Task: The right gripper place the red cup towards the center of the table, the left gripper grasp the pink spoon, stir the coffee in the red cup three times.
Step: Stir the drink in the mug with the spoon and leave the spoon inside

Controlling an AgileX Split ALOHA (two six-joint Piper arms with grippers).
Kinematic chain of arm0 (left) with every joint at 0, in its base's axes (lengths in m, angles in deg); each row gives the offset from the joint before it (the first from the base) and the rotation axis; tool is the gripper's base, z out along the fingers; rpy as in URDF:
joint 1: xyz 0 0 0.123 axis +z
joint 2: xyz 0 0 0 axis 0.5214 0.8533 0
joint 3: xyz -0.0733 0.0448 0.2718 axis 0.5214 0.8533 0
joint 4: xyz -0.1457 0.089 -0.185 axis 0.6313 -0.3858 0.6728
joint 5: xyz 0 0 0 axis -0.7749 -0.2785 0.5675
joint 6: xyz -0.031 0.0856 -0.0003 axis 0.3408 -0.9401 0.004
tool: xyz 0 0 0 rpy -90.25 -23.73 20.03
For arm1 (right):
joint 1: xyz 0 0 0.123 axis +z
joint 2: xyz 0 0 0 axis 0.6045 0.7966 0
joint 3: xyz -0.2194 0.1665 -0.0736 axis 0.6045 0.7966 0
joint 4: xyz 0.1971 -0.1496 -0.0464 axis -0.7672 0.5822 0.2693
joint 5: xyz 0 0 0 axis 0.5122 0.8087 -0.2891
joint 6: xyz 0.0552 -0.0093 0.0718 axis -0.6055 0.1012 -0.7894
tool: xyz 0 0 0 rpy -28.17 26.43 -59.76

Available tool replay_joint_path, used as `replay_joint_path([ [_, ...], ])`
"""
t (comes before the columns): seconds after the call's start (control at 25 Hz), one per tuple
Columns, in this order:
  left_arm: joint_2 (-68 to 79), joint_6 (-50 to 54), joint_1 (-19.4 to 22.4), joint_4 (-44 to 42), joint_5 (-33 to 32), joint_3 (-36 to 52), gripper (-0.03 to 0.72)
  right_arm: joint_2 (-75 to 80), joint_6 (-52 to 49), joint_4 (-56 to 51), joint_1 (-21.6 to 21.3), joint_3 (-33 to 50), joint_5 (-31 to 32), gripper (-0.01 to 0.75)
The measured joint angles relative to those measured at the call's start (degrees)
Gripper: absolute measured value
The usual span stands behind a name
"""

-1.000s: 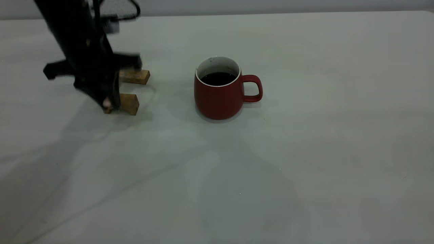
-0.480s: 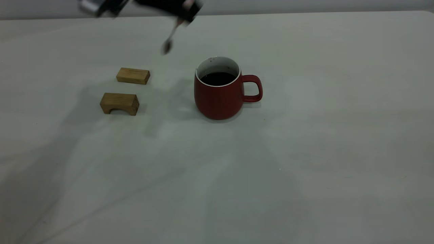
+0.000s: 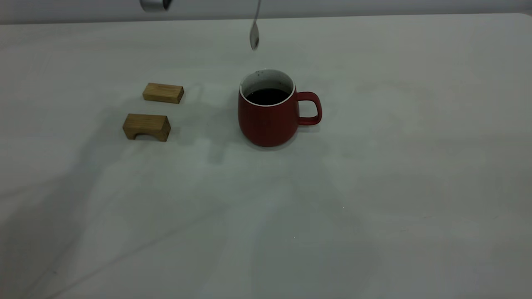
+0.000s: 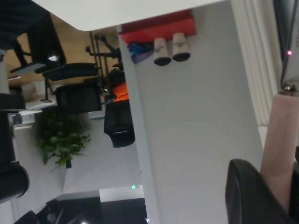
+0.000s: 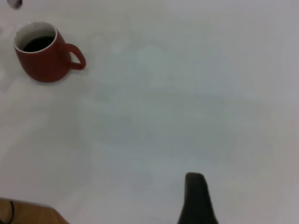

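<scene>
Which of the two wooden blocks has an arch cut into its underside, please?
The nearer block, farther from the red cup. It has a curved notch in its bottom edge, so it stands on two feet. The far block is a plain rectangular bar lying flat.

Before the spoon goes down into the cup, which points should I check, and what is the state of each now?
1. Pink spoon held in the left end effector: ok.
2. Spoon bowl above the red cup: ok, hanging over its far rim.
3. Cup upright, coffee inside: ok.
4. Wooden blocks apart from the cup: ok.
5. Right end effector away from the cup: ok.
6. Exact alignment in depth: cannot tell.
</scene>
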Motion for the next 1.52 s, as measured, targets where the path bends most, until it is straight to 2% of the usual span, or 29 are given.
replay_joint_path([
  [0.2,4.16,0.05,-0.86,2.29,-0.26,0.00,0.164,0.00,0.00,0.00,0.00,0.00,0.00,0.591],
  [0.56,10.12,0.05,-1.22,2.34,4.44,0.00,0.164,0.00,0.00,0.00,0.00,0.00,0.00,0.591],
  [0.84,11.13,-4.87,-1.72,1.70,12.89,-0.05,0.164,0.00,0.00,0.00,0.00,0.00,0.00,0.591],
  [0.96,12.20,-7.44,-2.20,5.37,11.87,-0.12,0.164,0.00,0.00,0.00,0.00,0.00,0.00,0.591],
  [1.12,14.40,-7.81,-2.66,8.64,6.13,-0.18,0.164,0.00,0.00,0.00,0.00,0.01,0.00,0.591],
  [1.28,14.06,-1.16,-2.77,4.29,4.78,-0.23,0.164,0.00,0.00,0.00,0.00,0.01,0.00,0.591],
  [1.4,12.52,3.55,-2.77,-3.28,7.81,-0.98,0.164,0.00,0.00,0.00,0.00,0.01,0.00,0.591],
  [1.52,11.48,3.42,-2.77,-8.21,10.12,-3.05,0.164,0.00,0.00,0.00,0.00,0.01,0.00,0.591],
])
